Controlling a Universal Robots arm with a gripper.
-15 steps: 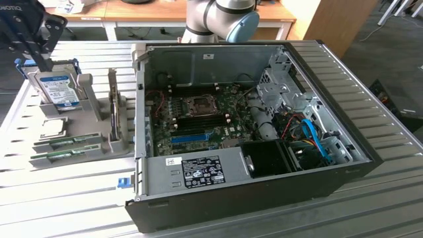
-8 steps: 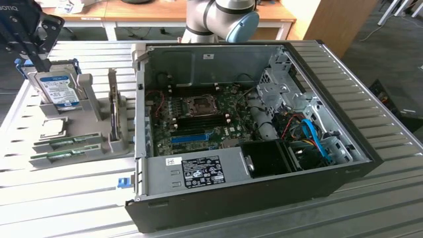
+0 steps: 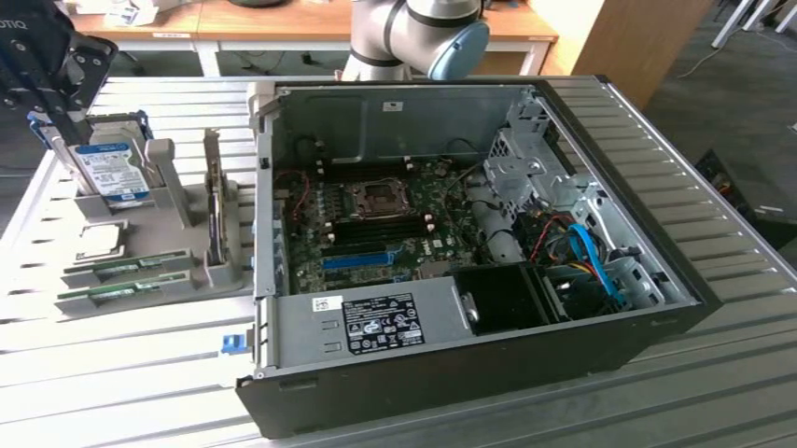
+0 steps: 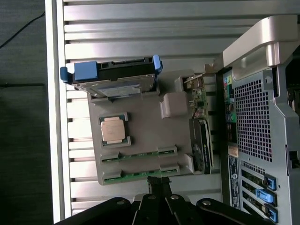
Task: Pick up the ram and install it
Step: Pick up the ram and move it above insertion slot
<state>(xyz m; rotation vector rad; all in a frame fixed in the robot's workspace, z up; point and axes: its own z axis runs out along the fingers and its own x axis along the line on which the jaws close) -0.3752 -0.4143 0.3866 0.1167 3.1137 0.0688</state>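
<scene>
Early days: hanging high over the grey holder (image 3: 162, 233) near the edge of the table (image 3: 697, 168) on the exterior view's left, gripper (image 3: 52, 126) fingers pressed together, pinching nothing. Well apart from the ram (image 3: 125, 269), standing on its long edge in its slot along the holder's near edge, just beside a second stick (image 3: 110, 296) and near the square processor (image 3: 100, 243) and the upright hard drive (image 3: 110, 168). Pick-up not yet done, install not yet done. Over in the open computer case (image 3: 498, 373): dark memory slots (image 3: 373, 227) beside the socket, seemingly bare. Plenty of open air above the holder; tighter inside the case, hemmed by walls, drive cage (image 3: 529, 177) and cables (image 3: 585, 252).
</scene>
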